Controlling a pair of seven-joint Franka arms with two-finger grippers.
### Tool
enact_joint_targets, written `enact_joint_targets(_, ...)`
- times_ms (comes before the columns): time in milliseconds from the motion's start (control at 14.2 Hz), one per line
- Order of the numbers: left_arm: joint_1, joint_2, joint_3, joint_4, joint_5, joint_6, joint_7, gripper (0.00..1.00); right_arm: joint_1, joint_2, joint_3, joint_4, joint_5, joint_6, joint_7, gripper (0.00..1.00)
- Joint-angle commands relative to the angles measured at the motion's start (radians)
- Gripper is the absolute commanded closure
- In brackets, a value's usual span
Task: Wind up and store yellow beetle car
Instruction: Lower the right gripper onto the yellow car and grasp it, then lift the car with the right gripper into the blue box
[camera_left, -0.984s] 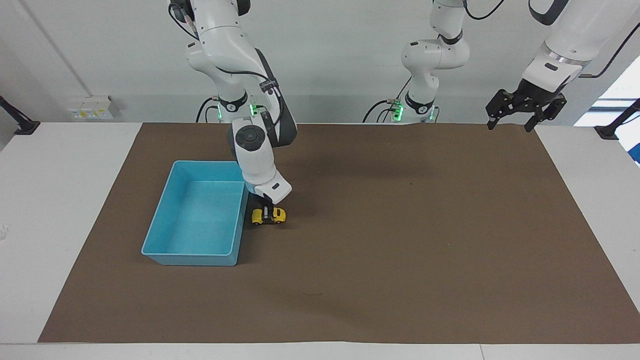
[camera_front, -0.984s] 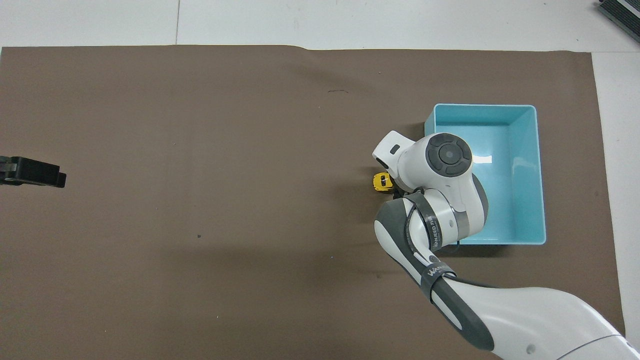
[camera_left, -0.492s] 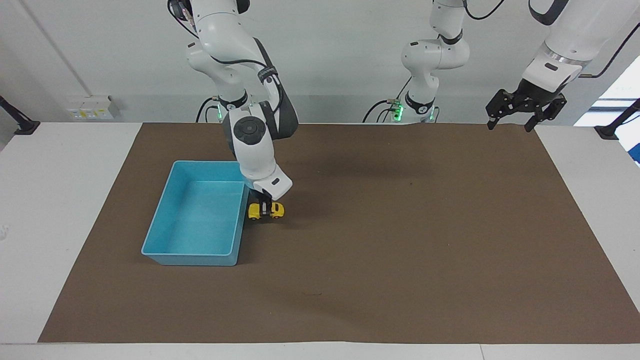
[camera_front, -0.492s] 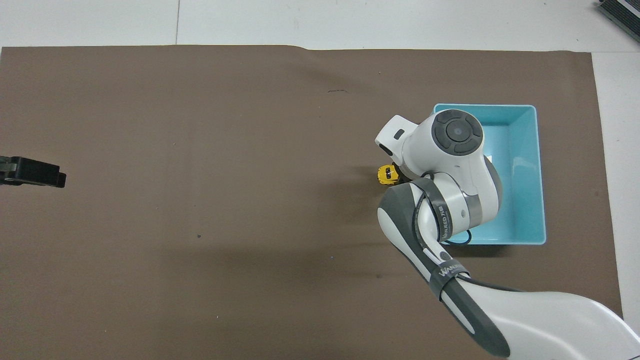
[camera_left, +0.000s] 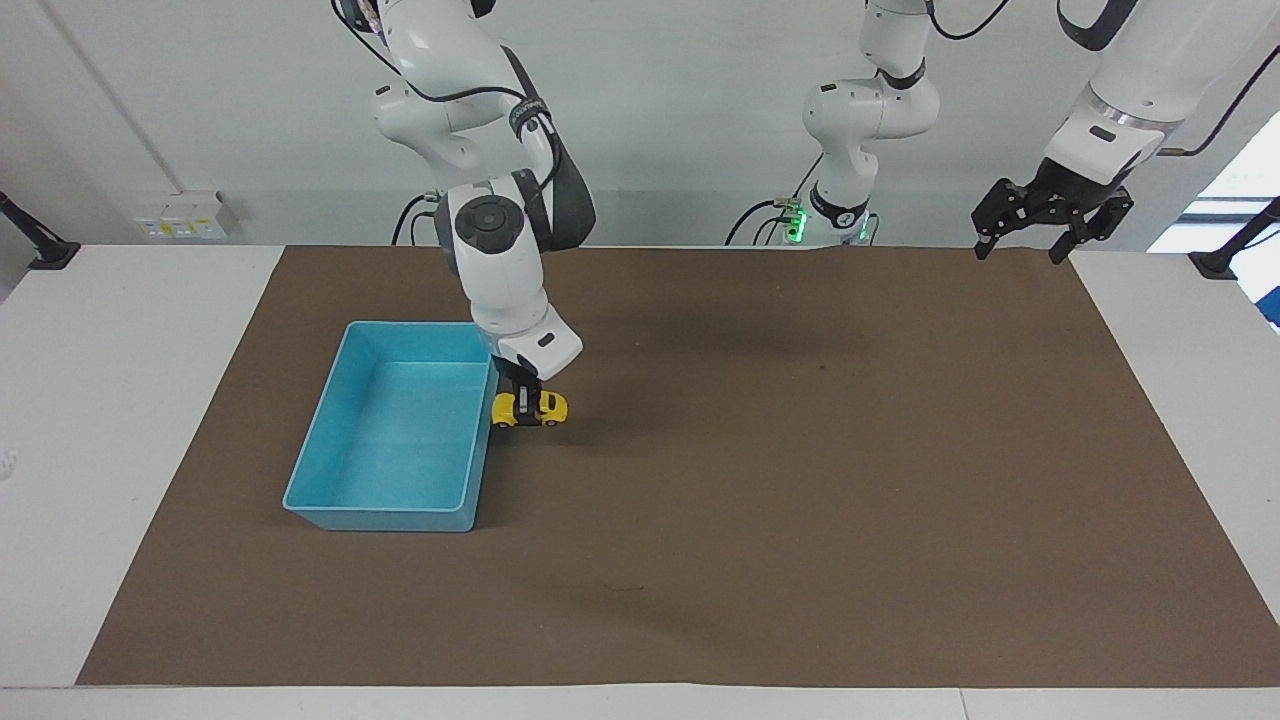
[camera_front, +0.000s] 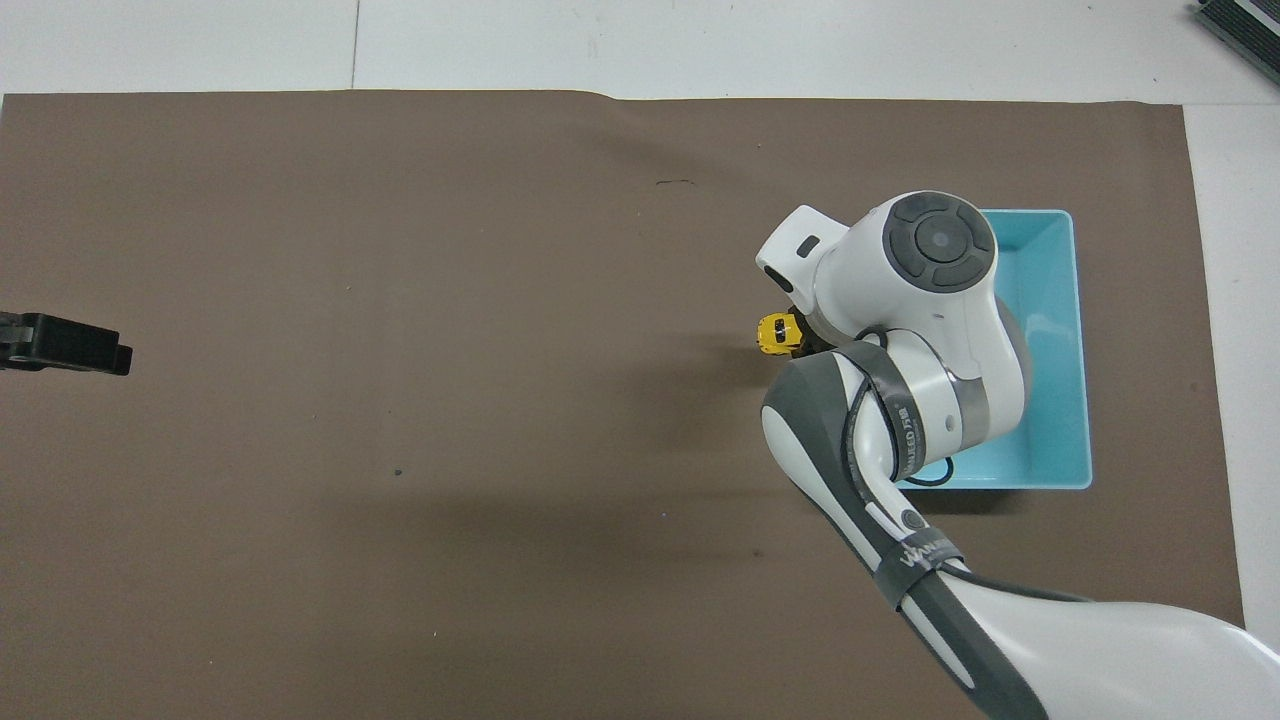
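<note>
The yellow beetle car (camera_left: 548, 407) hangs in my right gripper (camera_left: 527, 404), which is shut on its middle and holds it a little above the brown mat, right beside the blue bin's rim. In the overhead view only the car's end (camera_front: 775, 333) shows, next to the right arm's wrist, which covers the gripper. The blue bin (camera_left: 330, 500) stands open and empty at the right arm's end of the table; part of it (camera_front: 1060, 400) is covered by the arm in the overhead view. My left gripper (camera_left: 1022, 242) waits open and high over the left arm's end of the mat.
A brown mat (camera_left: 800, 500) covers most of the white table. My left gripper's tip (camera_front: 70, 345) shows at the edge of the overhead view.
My right gripper has lifted the yellow car off the mat and carried it slightly toward the blue bin. The left arm has not moved.
</note>
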Motion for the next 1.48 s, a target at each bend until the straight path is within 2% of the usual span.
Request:
enact_joint_targets(0, 0.016, -0.016, -0.008, -0.011, -0.011, 0.007, 0.011, 0.0, -0.019, -0.054, -0.002, -0.003, -0.02, -0.063, 0.004, 0.79)
enact_joint_targets(492, 0.017, -0.016, -0.008, -0.011, -0.011, 0.007, 0.011, 0.0, -0.163, -0.103, -0.001, -0.011, -0.001, -0.124, -0.221, 0.79)
enact_joint_targets(773, 0.016, -0.016, -0.008, -0.011, -0.011, 0.007, 0.011, 0.0, -0.228, -0.117, -0.001, -0.022, -0.003, -0.17, -0.29, 0.79)
enact_joint_targets(1125, 0.016, -0.016, -0.008, -0.011, -0.011, 0.007, 0.011, 0.0, -0.249, -0.17, -0.004, -0.123, -0.004, -0.128, -0.297, 0.79)
enact_joint_targets(1406, 0.016, -0.016, -0.008, -0.011, -0.011, 0.007, 0.011, 0.0, -0.265, -0.213, -0.004, -0.216, -0.02, -0.049, -0.3, 0.79)
